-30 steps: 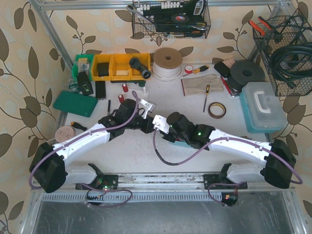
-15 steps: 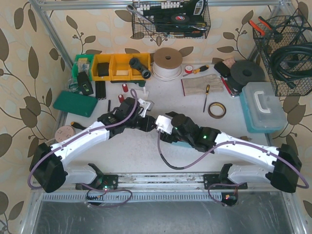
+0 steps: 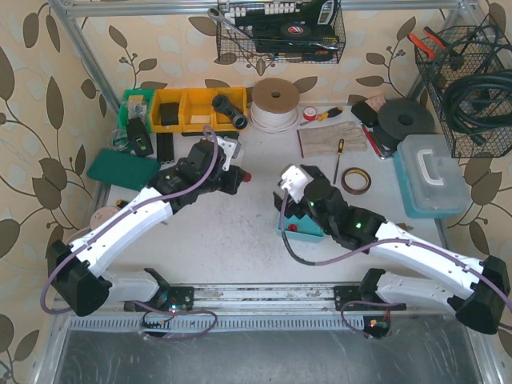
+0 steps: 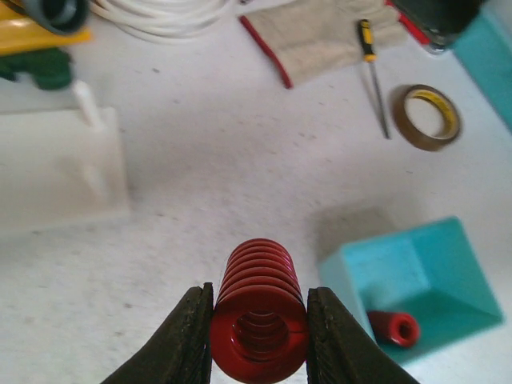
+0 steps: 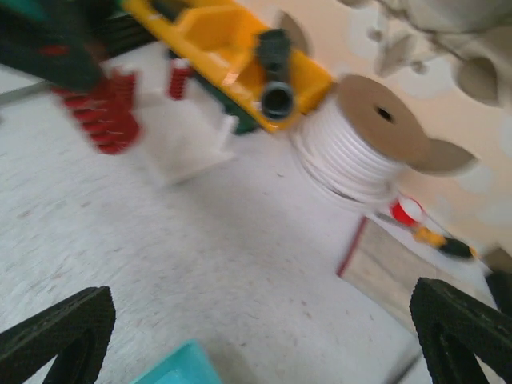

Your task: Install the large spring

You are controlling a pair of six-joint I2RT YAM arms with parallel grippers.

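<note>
While the left pincer (image 4: 258, 292) grips the large spring (image 4: 258, 268) mid-carry, right pincer (image 5: 260, 324) gaping empty, it probably next needs aligning over the upper-left white peg (image 4: 84, 104).

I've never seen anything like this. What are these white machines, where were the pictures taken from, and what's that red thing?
They are two robot arms, the left arm and the right arm, bolted to a table. One picture looks down from above; the other two come from a camera on each wrist. The left end effector, a two-finger clamp, grips a red spring. The right end effector is open and empty. On the table lie an open teal box, a white stand, tape and a screwdriver.
</note>
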